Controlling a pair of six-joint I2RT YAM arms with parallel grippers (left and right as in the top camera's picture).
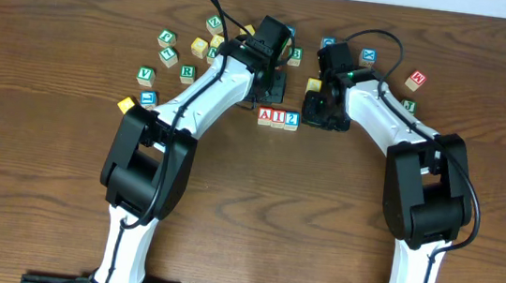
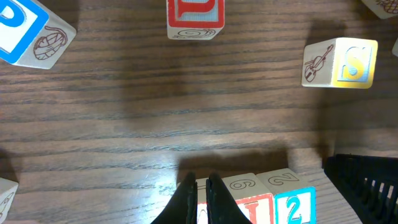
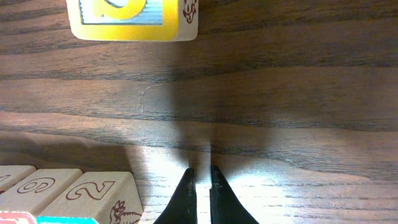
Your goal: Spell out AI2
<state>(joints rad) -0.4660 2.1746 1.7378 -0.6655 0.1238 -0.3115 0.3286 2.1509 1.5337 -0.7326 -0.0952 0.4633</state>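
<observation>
Three light-wood cubes stand touching in a row at the table's middle: the red A cube (image 1: 264, 116), the red I cube (image 1: 278, 118) and the blue 2 cube (image 1: 291, 119). My left gripper (image 1: 270, 93) is just behind the row; in the left wrist view its fingers (image 2: 202, 183) are shut and empty above the A cube (image 2: 200, 208), next to the I cube (image 2: 255, 205) and the 2 cube (image 2: 295, 208). My right gripper (image 1: 320, 111) is right of the row, its fingers (image 3: 201, 175) shut and empty beside the 2 cube (image 3: 93, 196).
Several loose letter cubes lie along the back: green-lettered ones at the back left (image 1: 167, 37), a yellow one (image 1: 126, 105) at the left, a red-printed one (image 1: 415, 79) at the back right. In the wrist views a yellow cube (image 3: 130, 18) and a red-printed cube (image 2: 194, 18) lie ahead.
</observation>
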